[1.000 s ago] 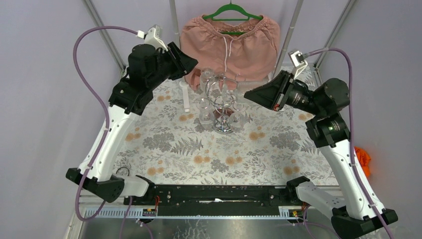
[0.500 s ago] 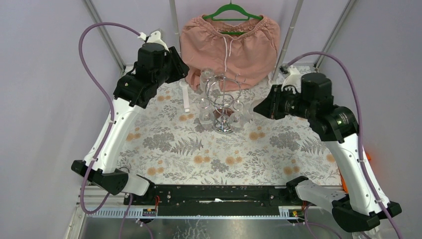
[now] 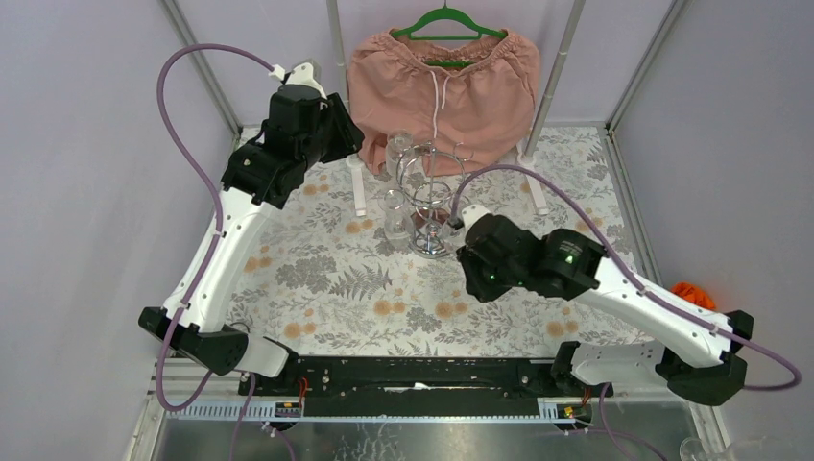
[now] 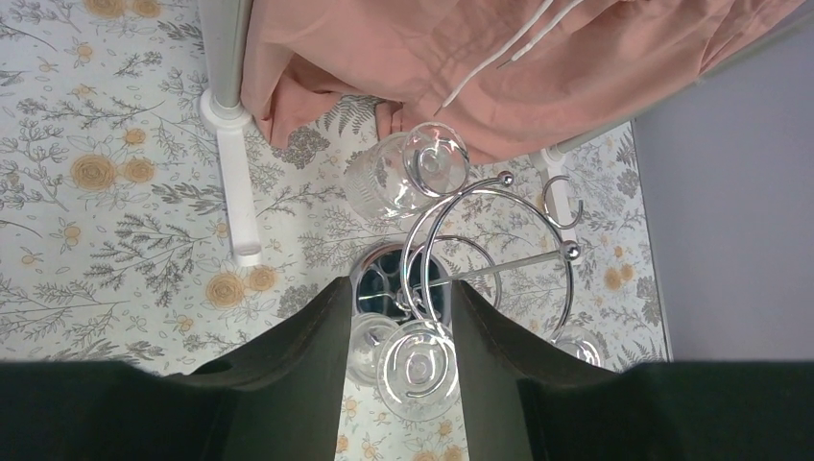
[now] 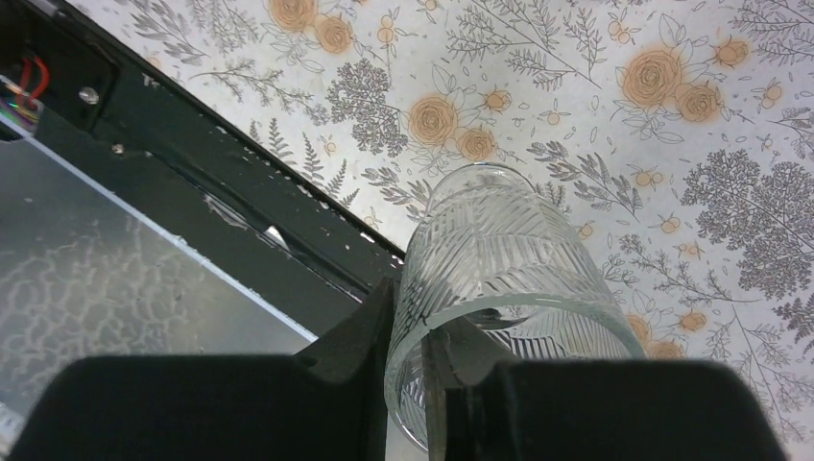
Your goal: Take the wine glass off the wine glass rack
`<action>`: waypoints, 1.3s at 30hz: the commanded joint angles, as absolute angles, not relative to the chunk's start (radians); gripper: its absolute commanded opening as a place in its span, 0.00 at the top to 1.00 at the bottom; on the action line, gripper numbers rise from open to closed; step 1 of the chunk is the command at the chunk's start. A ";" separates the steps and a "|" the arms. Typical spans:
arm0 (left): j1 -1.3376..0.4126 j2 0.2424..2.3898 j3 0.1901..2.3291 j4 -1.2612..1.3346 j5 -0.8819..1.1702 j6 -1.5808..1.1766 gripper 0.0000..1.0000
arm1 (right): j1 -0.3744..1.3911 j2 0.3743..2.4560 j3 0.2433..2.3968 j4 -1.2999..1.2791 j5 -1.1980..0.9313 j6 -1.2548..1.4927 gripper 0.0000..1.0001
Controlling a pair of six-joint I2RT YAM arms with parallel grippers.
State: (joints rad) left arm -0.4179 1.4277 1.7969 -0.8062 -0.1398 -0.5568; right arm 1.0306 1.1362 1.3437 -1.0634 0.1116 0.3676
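Note:
The chrome wine glass rack (image 3: 429, 192) stands at the back middle of the floral table, with clear wine glasses hanging upside down from its loops (image 4: 490, 240). My left gripper (image 4: 398, 379) hovers part open to the left of the rack (image 3: 338, 133). The round foot of one hanging wine glass (image 4: 419, 370) shows below, between its fingers, and another glass (image 4: 403, 178) hangs farther back. My right gripper (image 5: 413, 336) is shut on the rim of a ribbed wine glass (image 5: 499, 250), one finger inside the bowl and one outside. It holds the glass over the table's near edge.
Pink shorts (image 3: 442, 82) on a green hanger hang behind the rack between white rail posts (image 3: 357, 182). A black bar (image 5: 240, 192) and a metal plate (image 5: 106, 288) border the table's near edge. An orange object (image 3: 693, 296) lies at the far right.
My right arm has swung from the right of the rack down toward the near middle of the table. The left arm shifted slightly and is still moving slowly, left of the rack.

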 commanded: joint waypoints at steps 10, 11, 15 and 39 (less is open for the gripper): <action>-0.412 1.352 1.683 -0.754 -0.163 -0.535 0.51 | 1.316 1.159 1.254 -0.968 0.313 0.560 1.00; -0.413 1.345 1.669 -0.744 -0.161 -0.540 0.51 | 1.337 1.164 1.248 -0.967 0.316 0.576 1.00; -0.412 1.338 1.637 -0.721 -0.148 -0.548 0.51 | 1.445 1.208 1.216 -0.940 0.353 0.638 1.00; -0.402 1.329 1.583 -0.677 -0.118 -0.553 0.45 | 1.262 1.385 1.086 -0.597 0.255 0.481 1.00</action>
